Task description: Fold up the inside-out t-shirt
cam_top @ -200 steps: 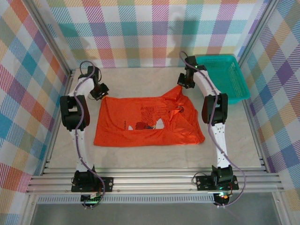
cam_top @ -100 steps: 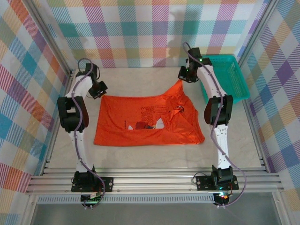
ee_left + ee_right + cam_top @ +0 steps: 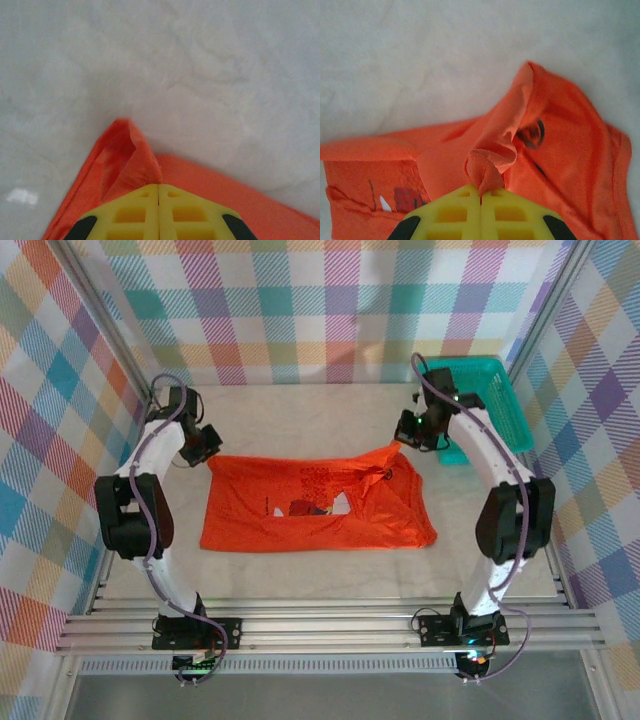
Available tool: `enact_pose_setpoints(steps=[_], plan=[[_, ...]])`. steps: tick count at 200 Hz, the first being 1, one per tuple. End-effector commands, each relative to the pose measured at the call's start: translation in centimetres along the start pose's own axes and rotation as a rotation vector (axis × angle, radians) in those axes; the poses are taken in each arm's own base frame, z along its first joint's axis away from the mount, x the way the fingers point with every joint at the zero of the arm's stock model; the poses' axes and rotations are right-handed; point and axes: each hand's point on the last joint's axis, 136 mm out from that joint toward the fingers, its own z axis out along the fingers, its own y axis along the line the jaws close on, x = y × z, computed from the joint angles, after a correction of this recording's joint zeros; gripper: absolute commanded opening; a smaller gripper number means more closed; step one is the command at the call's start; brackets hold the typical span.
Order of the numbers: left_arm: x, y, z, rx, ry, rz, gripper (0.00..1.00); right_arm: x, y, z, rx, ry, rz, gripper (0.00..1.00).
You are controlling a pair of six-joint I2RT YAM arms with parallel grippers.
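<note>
The orange-red t-shirt lies mostly flat on the bench. Its far edge is strung between the two claws and the rest spreads away from them toward the arm bases. The half below the left claw looks pretty smooth. The half below the right claw is rumpled, with ridges and a loose flap. The little print of white and dark bits sits roughly midway between the claws, a bit nearer the bases.

The left claw has its yellow jaws pressed together on the far left corner, with a small peak of cloth poking out just ahead of the tips. The right claw is clamped tight too, on a bunched fold that rises straight ahead of it, so the cloth there sits well off the bench. A teal basket is just beyond the right claw, on its outer side.

My read: this is the lift-the-far-edge stage, with both ends pinched and ready to be pulled taut or carried over. The next move probably needs both claws to carry the edge toward the bases and lower it together and evenly, since the right one has a wad rather than a clean corner and could drag wrinkles into the fold
</note>
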Motion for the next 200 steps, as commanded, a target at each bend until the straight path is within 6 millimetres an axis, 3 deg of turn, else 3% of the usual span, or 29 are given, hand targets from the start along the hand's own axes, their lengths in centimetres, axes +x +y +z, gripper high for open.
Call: enact_pose_setpoints(steps=[1,92,123,161,170,179,187,200], plan=[[1.1,0.3,-1.0,0.003,-0.032,0.019,0.07,2.7,0.4,-0.2,-0.056,-0.001,0.023,0.0],[6.4,4.1,-0.5,-0.055,0.01,-0.002,0.08,12.7,-4.6,-0.5,-0.015,0.06,0.125,0.0],[7.8,5.4,0.2,-0.089,0.025,-0.008,0.1,14.6,-6.0,0.6,0.005,0.091,0.143,0.0],[8.9,6.1,0.7,-0.107,0.041,-0.02,0.15,15.6,-6.6,1.8,0.015,0.113,0.157,0.01],[9.2,6.4,0.8,-0.116,0.042,-0.023,0.2,15.8,-6.8,2.0,0.017,0.118,0.158,0.1],[9.4,6.7,0.8,-0.13,0.041,-0.023,0.37,16.2,-6.9,2.1,0.022,0.127,0.162,0.19],[9.4,6.9,0.7,-0.148,0.033,-0.021,0.45,16.5,-7.2,2.0,0.032,0.13,0.164,0.24],[9.0,7.1,-0.3,-0.18,-0.007,-0.008,0.63,16.8,-7.6,1.4,0.052,0.12,0.162,0.4]])
